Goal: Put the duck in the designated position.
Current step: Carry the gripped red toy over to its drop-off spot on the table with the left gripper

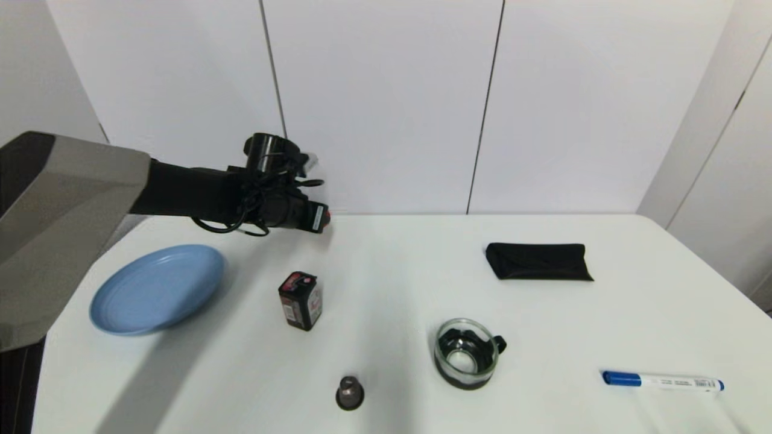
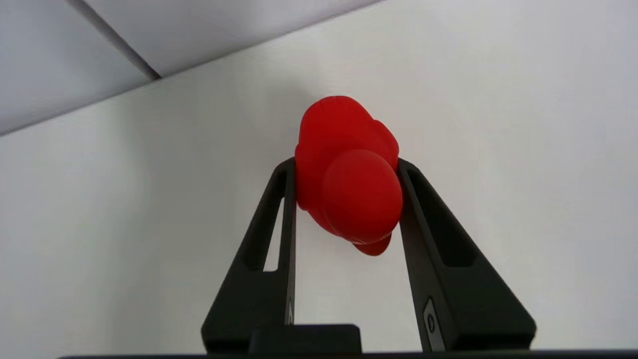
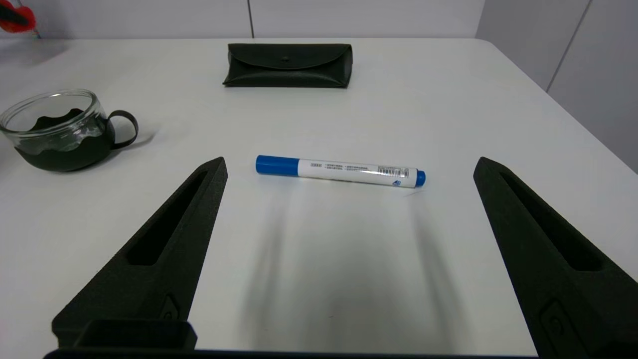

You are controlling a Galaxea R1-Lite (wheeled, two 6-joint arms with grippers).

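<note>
Gripping the duck (image 2: 349,174) between both fingers, my left pincer (image 2: 347,167) is hovering over the far part of the surface (image 1: 398,277). I am judging that I should be carrying it level and lowering before letting go; the designated spot is not evident. Nearer me than this pincer are lying one blue plate (image 1: 158,287), one battery (image 1: 300,299), one grey knob (image 1: 349,392), one glass cup (image 1: 467,352), one marker (image 1: 662,381), one black pouch (image 1: 538,261). My right pincer (image 3: 349,169) is resting spread wide, holding nothing.

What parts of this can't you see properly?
- Duck: head view shows only a red speck; the left gripper hides the rest.
- Duck's face: turned away in the left wrist view.
- Battery box label: too small to read, head view.
- Right gripper: outside the head view.
</note>
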